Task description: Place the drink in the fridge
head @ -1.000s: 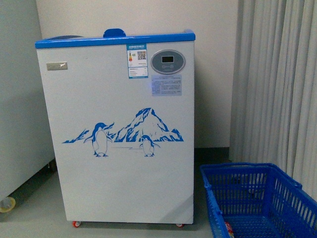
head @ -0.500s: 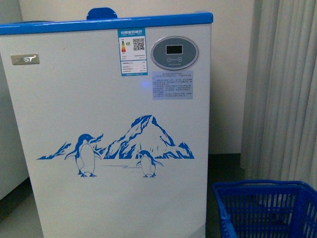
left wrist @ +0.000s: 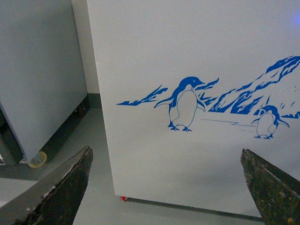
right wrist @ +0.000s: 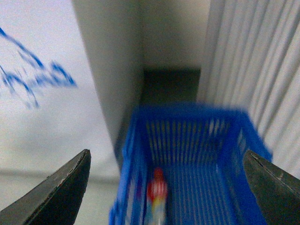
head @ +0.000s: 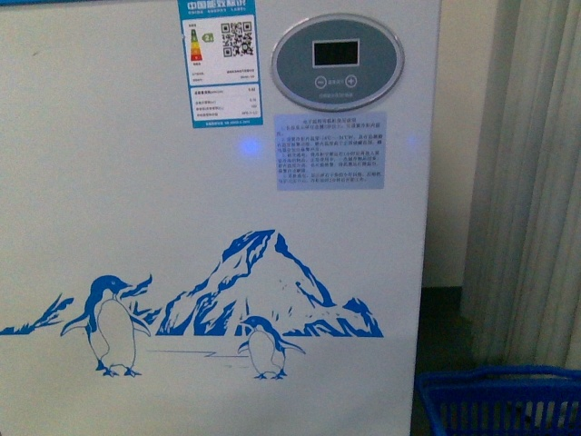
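Both end effectors are held wide open and empty: the left end effector (left wrist: 165, 154) is faced toward the penguin front of the fridge (head: 182, 227), while the right end effector (right wrist: 166, 154) is pointed down at the blue basket (right wrist: 187, 112) on the floor just right of the fridge. The drink (right wrist: 157, 194) is seen, blurred, inside that basket by the wall nearest the fridge, well apart from the right end effector and untouched; whether it stands or lies cannot be told. A filled plastic bottle is judged moderately heavy, smooth and slightly yielding, so it is best taken across the labelled body below the cap.
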{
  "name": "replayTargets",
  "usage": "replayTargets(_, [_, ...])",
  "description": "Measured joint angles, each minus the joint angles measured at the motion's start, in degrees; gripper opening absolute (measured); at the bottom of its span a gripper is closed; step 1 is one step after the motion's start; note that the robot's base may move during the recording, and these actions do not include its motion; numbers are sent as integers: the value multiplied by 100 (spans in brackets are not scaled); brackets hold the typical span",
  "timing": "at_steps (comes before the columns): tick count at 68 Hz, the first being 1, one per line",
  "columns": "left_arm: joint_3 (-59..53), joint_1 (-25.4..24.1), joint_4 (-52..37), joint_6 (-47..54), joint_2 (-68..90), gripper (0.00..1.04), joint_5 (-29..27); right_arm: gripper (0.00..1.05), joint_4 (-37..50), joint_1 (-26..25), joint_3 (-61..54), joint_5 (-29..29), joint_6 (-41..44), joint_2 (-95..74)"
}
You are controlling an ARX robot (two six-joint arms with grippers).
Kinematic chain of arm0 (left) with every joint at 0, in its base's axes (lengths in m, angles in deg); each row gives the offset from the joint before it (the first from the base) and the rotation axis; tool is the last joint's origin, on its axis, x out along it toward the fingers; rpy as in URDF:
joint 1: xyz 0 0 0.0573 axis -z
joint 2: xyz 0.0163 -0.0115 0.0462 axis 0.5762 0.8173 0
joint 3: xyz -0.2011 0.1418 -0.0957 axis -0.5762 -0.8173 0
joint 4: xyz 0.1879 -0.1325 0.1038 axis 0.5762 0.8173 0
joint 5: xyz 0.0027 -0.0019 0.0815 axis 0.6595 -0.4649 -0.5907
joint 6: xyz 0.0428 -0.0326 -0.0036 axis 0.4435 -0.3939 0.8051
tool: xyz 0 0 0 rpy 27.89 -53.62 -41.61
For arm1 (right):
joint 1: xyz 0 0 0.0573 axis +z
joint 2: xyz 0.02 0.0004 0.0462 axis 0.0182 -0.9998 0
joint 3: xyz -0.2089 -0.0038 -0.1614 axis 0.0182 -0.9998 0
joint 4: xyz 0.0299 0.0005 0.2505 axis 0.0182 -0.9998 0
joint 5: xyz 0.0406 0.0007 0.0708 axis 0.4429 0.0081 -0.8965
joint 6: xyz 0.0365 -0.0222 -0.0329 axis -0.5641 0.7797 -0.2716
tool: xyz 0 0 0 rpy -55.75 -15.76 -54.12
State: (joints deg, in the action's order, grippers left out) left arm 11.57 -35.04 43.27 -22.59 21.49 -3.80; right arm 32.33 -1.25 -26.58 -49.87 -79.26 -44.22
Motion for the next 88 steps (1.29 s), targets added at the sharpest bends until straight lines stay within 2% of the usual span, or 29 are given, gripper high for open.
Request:
replayTargets(3, [0,0,0,0,-4,97,0,97,-758,-199,442,-66,-11,-857])
replayTargets(7, [0,2,0,0,2,97,0,97,-979,-564,732,-365,109,-2044])
replayTargets(11, [0,2,0,0,0,97,-2,97,-544,-960,874,-636,367,-3375])
replayTargets(18, [0,0,0,0,2,97,0,97,577,-1421,1130,-776,907,-5445])
replayTargets(26, [0,2,0,0,2,97,-2,97,1784,-1648,1617,-894,1250,-7722])
replayTargets(33, [0,0,0,0,2,97,0,97,2719,-1644,2275,-1014,1231,-9794])
replayTargets(47, [0,0,0,0,2,97,0,97,3447,-1436,3322,-1375,706,-12159])
replayTargets(64, [0,2,0,0,2,97,0,97,3456,-1316,4594,-1421,310,-14063])
replayTargets(88, [0,2,0,0,2,97,0,97,3171,-1003,5733,-1502,-103,-15086])
